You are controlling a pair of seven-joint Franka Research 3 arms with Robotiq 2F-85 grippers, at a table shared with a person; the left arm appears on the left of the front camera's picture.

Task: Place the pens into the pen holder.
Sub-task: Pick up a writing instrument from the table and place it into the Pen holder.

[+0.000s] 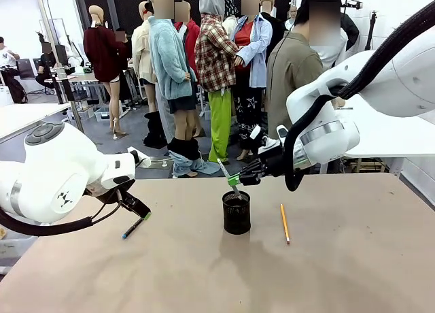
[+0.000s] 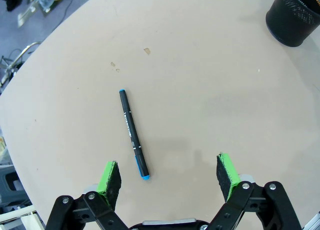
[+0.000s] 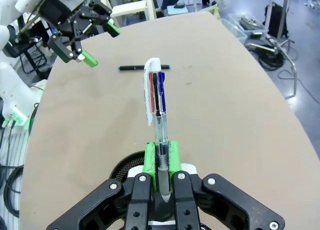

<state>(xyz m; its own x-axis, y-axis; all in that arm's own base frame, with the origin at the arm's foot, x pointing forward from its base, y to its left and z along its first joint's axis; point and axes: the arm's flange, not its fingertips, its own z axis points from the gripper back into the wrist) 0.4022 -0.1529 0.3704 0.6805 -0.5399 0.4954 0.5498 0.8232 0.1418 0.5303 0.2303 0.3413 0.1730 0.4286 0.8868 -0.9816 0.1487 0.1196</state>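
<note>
Above the black mesh pen holder (image 1: 236, 214), a clear multicolour ballpoint (image 3: 156, 97) is clamped in the right gripper (image 1: 236, 179), apparently angled for dropping in; the left gripper (image 2: 169, 172) is spread wide over a blue-capped black marker (image 2: 133, 132), seemingly for grasping.

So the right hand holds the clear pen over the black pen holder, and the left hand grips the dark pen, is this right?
Not quite: the left wrist view shows the left hand open, with the dark pen lying free on the table. The rest holds.
</note>
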